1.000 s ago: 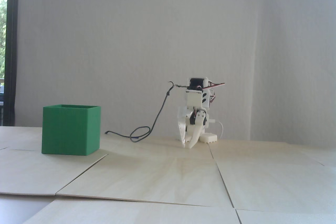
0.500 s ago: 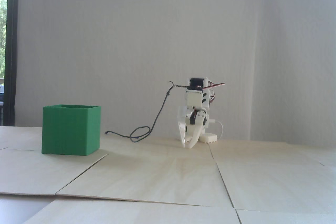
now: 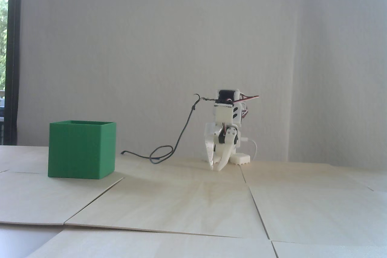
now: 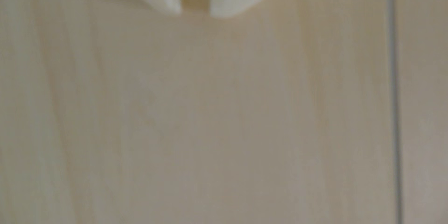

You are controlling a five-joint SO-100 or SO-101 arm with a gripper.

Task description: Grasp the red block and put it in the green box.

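1. Fixed view shows the biggest thing first: the table (image 3: 193, 203), made of pale wooden boards. I looked all over the boards and cannot see the red block. It is not in the wrist view either. That view is blurry and shows only the gripper's fingertips, bare wood and one dark seam (image 4: 394, 93).

2. Next is the green box (image 3: 81, 149). It stands upright on the left side of the fixed view with its open top facing up. I cannot see inside it from here.

3. The white arm (image 3: 225, 112) is folded down low, right of the middle and near the back wall. The box is well apart from it, off to the left in this view. A dark cable (image 3: 181, 134) hangs from the arm and loops on the table between them.

4. The gripper (image 3: 216, 168) points down with its tips just above the wood. In the wrist view the gripper (image 4: 195, 13) has its two fingers pulled close, with only a thin slit between them. Nothing is in it.

5. The smallest thing, the red block, is missing from both views. So I cannot say which way it lies from the gripper, or which way its long side points. I think the arm must find it first.
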